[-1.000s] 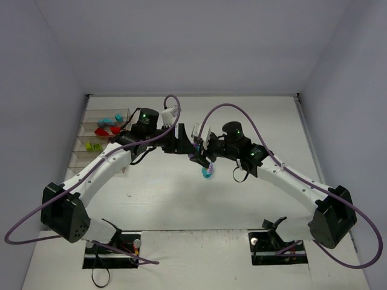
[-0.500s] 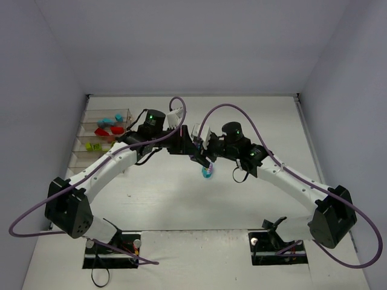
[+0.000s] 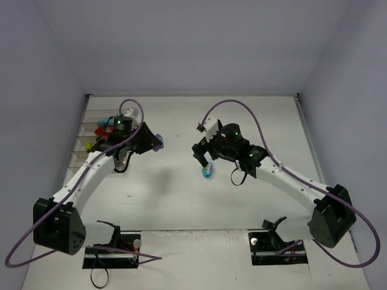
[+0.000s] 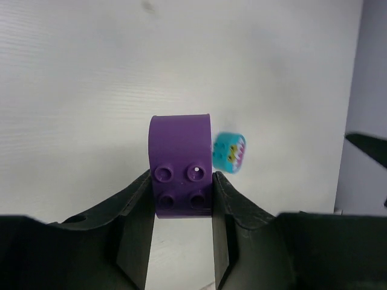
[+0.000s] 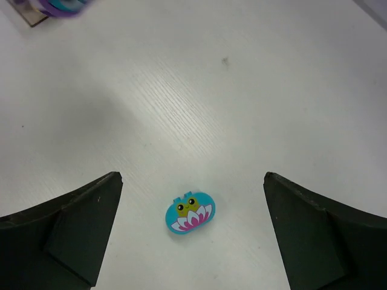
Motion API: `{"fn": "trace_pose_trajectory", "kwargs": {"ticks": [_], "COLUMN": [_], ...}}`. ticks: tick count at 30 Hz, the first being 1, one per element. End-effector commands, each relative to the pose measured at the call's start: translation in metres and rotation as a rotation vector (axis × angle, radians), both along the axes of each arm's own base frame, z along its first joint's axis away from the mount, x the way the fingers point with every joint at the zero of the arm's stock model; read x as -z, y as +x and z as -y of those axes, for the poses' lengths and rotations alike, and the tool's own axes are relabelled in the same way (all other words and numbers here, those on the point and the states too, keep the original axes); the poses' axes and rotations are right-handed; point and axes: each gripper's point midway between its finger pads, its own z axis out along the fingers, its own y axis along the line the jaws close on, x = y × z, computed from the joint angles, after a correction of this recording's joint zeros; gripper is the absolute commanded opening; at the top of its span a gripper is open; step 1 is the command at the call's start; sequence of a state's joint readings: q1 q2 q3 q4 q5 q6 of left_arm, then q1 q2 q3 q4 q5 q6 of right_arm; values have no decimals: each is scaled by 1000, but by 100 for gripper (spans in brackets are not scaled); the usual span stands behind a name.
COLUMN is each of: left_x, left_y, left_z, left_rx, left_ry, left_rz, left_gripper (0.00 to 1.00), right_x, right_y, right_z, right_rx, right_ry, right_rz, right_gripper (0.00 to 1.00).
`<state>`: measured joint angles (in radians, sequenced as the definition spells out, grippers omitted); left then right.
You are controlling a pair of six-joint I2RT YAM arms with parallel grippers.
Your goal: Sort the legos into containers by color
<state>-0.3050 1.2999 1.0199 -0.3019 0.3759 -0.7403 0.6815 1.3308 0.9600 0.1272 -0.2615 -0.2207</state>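
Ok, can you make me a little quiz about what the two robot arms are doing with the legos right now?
1. True or false: the left gripper is shut on a purple brick.
2. What picture is on the cyan piece below the right gripper? A) a frog on a flower B) a car C) a star
3. Fill in: the right gripper's jaws are ____.
Key: 1 true; 2 A; 3 open.
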Motion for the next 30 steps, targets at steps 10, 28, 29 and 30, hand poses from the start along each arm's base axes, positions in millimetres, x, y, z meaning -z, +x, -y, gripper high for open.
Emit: {"fn": "trace_pose_trajectory", "kwargs": {"ticks": [10,28,29,30], "left_x": [3,50,52,54], "left_y": [-5,3,4,5], "left_z": [-199,-295,-295,-294], "left_rx": [-868,-1217,-1216,-1217], "left_ry": [100,92,92,89], "left_rz": [-102,-326,-334,-343], "left_gripper": [0,30,34,37], "right_x": [-43,-20,-21,-18], "right_y": [35,24,25,25], "right_z": [99,121,122,122], "right_rx": [645,735,739,740], "right_ry": [409,349,348,341], "right_rz": [-130,-146,-142,-144], "right_gripper": [100,92,92,92]}}
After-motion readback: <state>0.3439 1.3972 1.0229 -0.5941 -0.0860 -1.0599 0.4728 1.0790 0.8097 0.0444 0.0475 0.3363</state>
